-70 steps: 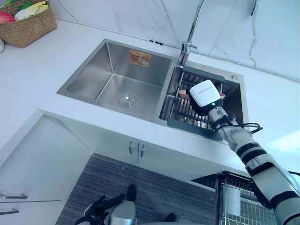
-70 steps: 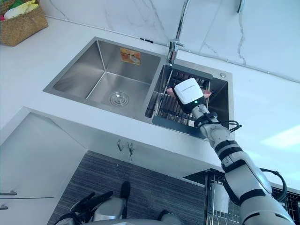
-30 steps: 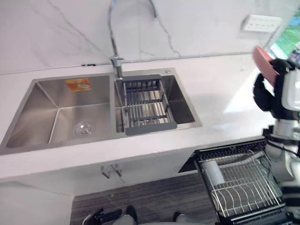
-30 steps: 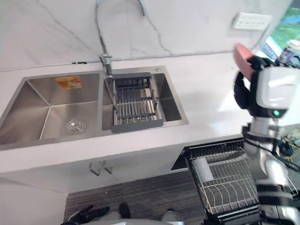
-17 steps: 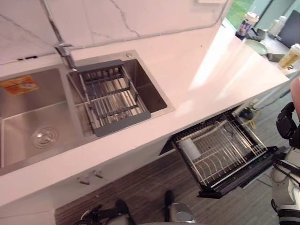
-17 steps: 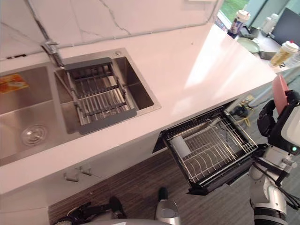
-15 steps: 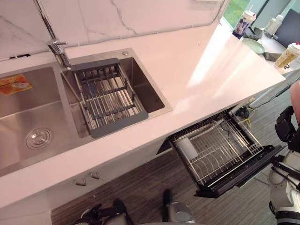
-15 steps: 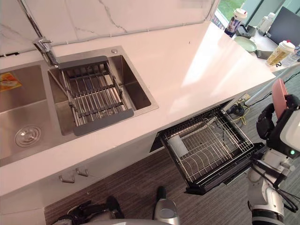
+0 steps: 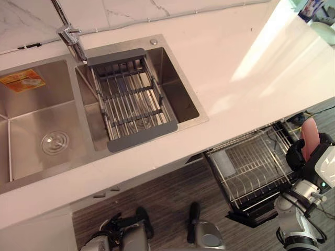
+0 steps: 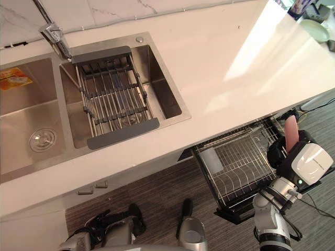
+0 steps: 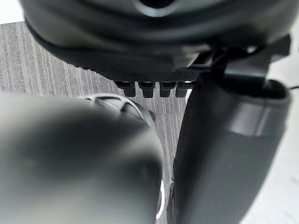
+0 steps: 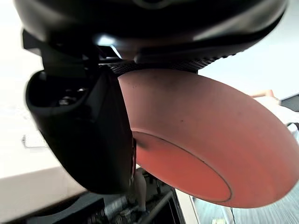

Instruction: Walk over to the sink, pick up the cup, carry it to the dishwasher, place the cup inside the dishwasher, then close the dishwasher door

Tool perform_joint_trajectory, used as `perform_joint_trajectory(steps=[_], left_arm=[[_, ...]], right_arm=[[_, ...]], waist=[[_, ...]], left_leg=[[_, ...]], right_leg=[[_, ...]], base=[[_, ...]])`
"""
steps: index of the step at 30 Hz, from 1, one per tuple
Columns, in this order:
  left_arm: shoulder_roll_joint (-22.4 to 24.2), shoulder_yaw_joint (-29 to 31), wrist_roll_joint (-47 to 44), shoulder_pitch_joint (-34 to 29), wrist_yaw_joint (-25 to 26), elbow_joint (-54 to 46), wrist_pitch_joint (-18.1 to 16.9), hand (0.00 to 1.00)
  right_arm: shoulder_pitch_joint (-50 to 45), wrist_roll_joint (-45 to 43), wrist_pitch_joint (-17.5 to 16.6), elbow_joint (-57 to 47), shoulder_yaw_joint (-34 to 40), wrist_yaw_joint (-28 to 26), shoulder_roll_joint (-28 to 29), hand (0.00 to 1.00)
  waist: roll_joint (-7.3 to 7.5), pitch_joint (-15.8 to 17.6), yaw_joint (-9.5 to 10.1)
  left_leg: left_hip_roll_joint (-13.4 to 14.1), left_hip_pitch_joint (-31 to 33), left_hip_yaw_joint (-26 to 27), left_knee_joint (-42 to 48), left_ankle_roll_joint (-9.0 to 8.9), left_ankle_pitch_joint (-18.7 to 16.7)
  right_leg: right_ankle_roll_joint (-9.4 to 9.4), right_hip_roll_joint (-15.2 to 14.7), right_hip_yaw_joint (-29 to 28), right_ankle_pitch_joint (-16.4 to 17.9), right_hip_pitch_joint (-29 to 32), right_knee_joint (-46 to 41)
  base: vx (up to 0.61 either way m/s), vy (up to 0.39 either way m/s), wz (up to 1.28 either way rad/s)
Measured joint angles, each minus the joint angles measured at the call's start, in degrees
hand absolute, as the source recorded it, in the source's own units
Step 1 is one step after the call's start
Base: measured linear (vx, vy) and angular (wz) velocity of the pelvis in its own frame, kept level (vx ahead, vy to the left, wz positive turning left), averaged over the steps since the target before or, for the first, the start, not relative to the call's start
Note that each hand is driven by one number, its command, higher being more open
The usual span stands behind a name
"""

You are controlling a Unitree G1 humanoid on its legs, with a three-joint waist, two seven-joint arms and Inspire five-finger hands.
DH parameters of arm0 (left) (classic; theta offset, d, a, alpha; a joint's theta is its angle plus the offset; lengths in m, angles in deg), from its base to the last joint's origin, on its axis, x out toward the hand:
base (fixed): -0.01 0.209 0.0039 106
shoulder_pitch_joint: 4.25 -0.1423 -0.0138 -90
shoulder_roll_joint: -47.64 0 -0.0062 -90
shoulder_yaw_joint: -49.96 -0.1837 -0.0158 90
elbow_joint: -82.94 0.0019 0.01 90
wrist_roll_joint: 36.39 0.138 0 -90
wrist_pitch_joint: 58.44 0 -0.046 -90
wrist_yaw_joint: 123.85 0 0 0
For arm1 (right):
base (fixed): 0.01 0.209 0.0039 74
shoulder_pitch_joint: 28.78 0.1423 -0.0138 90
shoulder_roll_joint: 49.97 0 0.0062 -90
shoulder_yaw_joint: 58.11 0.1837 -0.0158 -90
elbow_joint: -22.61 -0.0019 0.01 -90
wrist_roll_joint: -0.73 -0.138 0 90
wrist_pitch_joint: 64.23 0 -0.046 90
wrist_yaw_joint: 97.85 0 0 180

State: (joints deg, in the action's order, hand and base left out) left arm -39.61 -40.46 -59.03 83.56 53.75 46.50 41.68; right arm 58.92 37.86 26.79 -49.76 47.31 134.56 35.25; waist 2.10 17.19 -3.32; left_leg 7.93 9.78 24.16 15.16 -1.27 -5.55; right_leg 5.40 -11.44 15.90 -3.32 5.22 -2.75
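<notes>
Pink shallow dish [image 12: 196,140] is pinched in the right hand [image 10: 280,154]. Thumb [image 12: 88,135] is clamped against one face, and the dish stands upright on edge. It's just beside the outer corner of the pulled-out wire dishwasher rack [image 9: 251,167], under the white countertop [image 9: 235,68]. Steel sink [image 9: 31,125] and its grey drainer basket [image 9: 131,99] are well apart from it. Left hand [image 11: 149,46] hangs low over the striped floor [image 9: 167,193]; it's open and empty.

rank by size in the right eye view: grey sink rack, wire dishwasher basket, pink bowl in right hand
1. Grey slatted sink rack and silver wire dishwasher basket: look alike, unranked.
2. Pink shallow bowl, edge-on in right hand: smallest.
</notes>
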Motion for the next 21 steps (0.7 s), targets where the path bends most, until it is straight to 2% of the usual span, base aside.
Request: perform_joint_trajectory(steps=[4, 16, 20, 21], left_arm=[[0.48, -0.03, -1.09, 0.69, 0.10, 0.17, -0.33, 1.00], [2.08, -0.21, -0.94, 3.70, 1.68, 0.29, -0.51, 1.00], [2.36, -1.26, -0.98, 4.88, 2.30, 0.35, -1.18, 1.00], [2.36, -1.28, -0.97, 4.95, 2.30, 0.34, -1.24, 1.00]], right_arm=[[0.30, -1.66, 0.61, 0.81, -0.02, -0.01, 0.06, 0.00], [8.56, -5.57, 1.99, 12.14, -2.76, -1.08, -0.91, 0.00], [15.35, -6.80, 2.03, 20.48, -5.31, -3.42, -5.10, 0.00], [16.15, -6.93, 2.03, 21.44, -5.81, -3.88, -5.73, 0.00]], waist=[[-1.31, 1.53, 0.13], [-4.67, 6.17, 0.34], [-7.40, 8.10, 0.94], [-7.70, 8.24, 0.93]], left_leg=[[-0.04, 1.35, -0.24, -0.16, 0.36, 0.71], [-1.32, 3.50, -3.43, -2.39, 0.83, 3.42], [-1.96, 3.95, -3.90, -5.34, 0.72, 5.71], [-2.03, 4.11, -3.89, -5.76, 0.67, 6.02]], right_leg=[[0.97, 0.00, 0.02, -0.14, 1.35, 0.02], [0.86, -0.22, 1.92, -0.42, 3.04, -0.01], [0.55, -0.27, 2.44, -0.80, 4.42, 0.03], [0.47, -0.26, 2.43, -0.90, 4.76, 0.03]], base=[[-0.09, -0.019, 0.01], [-0.02, -0.008, 0.09], [-0.04, -0.009, 0.07], [-0.05, -0.004, 0.00]])
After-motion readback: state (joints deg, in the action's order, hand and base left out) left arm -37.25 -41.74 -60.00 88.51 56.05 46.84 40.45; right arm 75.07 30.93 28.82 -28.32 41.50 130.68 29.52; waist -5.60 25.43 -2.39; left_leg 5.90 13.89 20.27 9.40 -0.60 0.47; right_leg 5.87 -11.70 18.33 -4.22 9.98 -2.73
